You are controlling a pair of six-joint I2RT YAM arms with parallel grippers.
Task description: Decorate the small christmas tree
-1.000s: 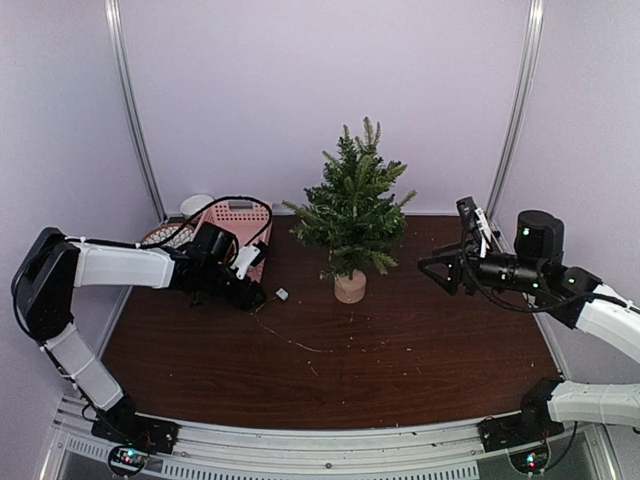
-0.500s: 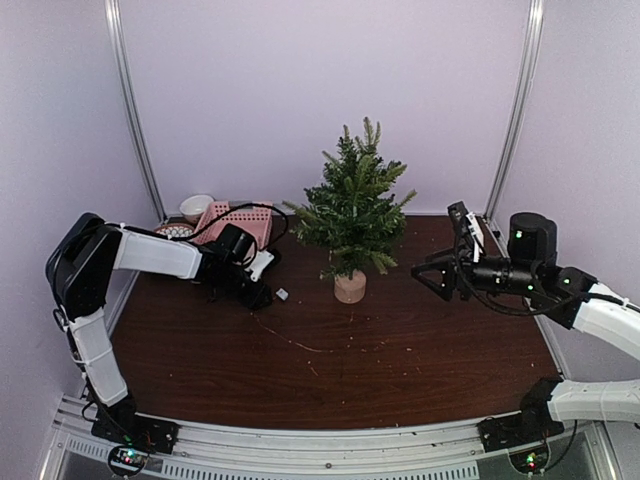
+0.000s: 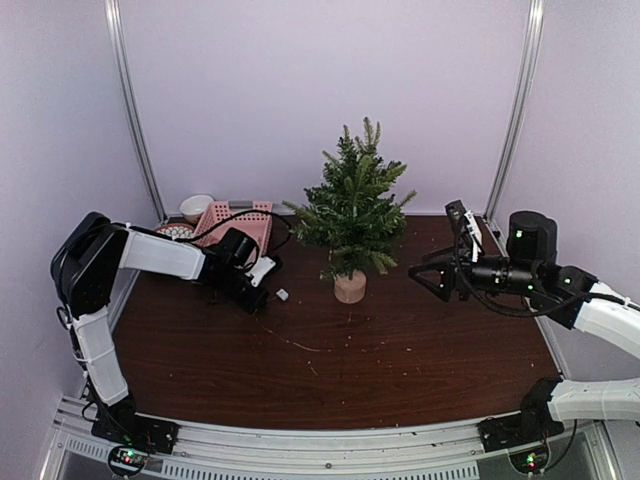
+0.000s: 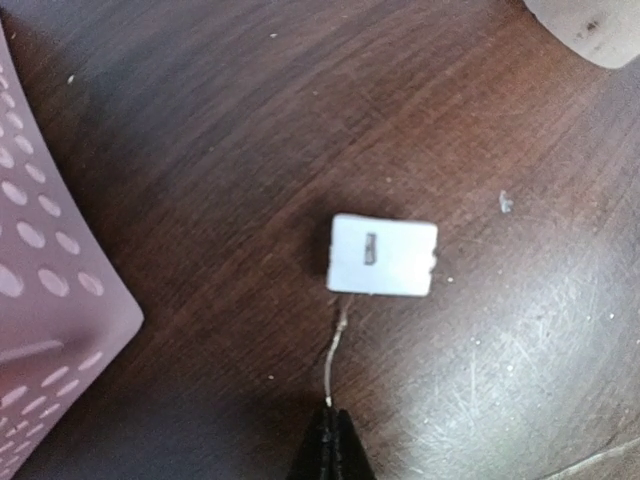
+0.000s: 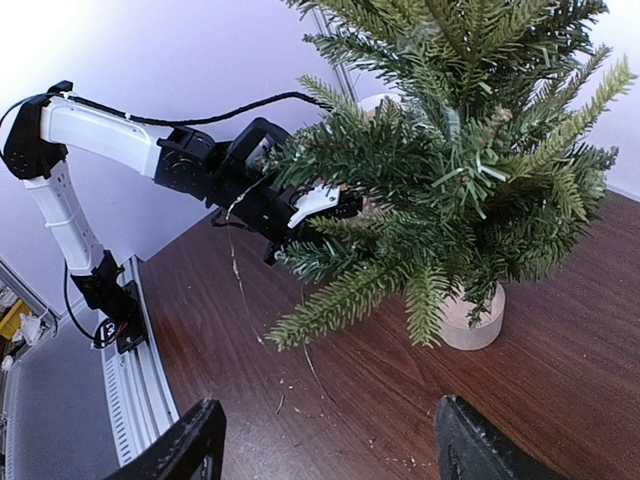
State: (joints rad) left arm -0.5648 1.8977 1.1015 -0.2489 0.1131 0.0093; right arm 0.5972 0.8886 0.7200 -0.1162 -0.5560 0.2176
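Standing at the back middle of the table (image 3: 420, 360), the small christmas tree (image 3: 351, 208) is upright on its pale wooden stump (image 3: 349, 288), in the same spot as a second ago.

Left of the stump, the left gripper (image 4: 331, 446) is low over the wood with its fingertips pressed together on a thin wire (image 4: 335, 350). The wire runs from the tips to a small white box (image 4: 382, 256) lying flat between the gripper and the tree. A second ago this gripper was farther from the tree, beside the pink basket (image 3: 238, 219), with the arm's elbow pushed out low to the left. The elbow has since lifted and drawn in, and the gripper has slid closer to the box. The box has not shifted.

The basket is farther left of the tree, with a white bowl (image 3: 196, 207) behind it.

Right of the tree, the right gripper (image 5: 328, 430) hangs above the table at about lower-branch height, fingers spread wide and holding nothing, pointed at the tree. It has crept slightly closer to the branches over the last second.
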